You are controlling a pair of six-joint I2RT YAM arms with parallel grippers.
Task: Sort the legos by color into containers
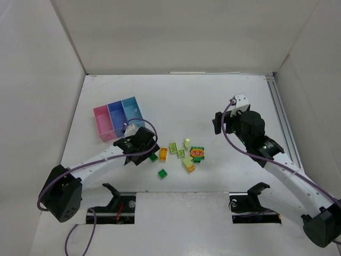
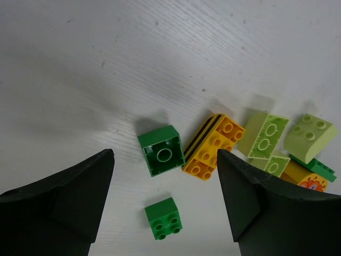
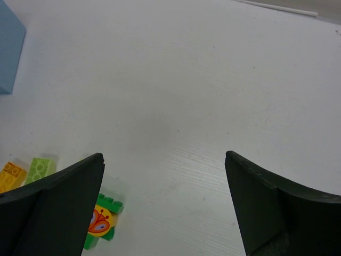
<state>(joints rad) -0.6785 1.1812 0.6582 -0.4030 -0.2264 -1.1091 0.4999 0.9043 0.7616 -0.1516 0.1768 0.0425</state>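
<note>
The legos lie in a loose cluster mid-table. In the left wrist view an upturned dark green brick (image 2: 162, 151) sits between the tips of my left gripper (image 2: 165, 154), which is open with a gap on each side. A second dark green brick (image 2: 163, 217) lies nearer the wrist. An orange brick (image 2: 213, 146) and light green bricks (image 2: 262, 134) lie to the right. From above, my left gripper (image 1: 145, 152) hovers at the cluster's left edge. The containers, pink (image 1: 103, 124) and two blue (image 1: 118, 118), stand behind it. My right gripper (image 1: 218, 124) is open over bare table, empty.
A green, orange and red stack (image 1: 197, 154) and pale yellow bricks (image 1: 188, 164) lie at the cluster's right. The right wrist view shows that stack (image 3: 101, 221) by its left finger and a blue container's corner (image 3: 9, 48). White walls enclose the table.
</note>
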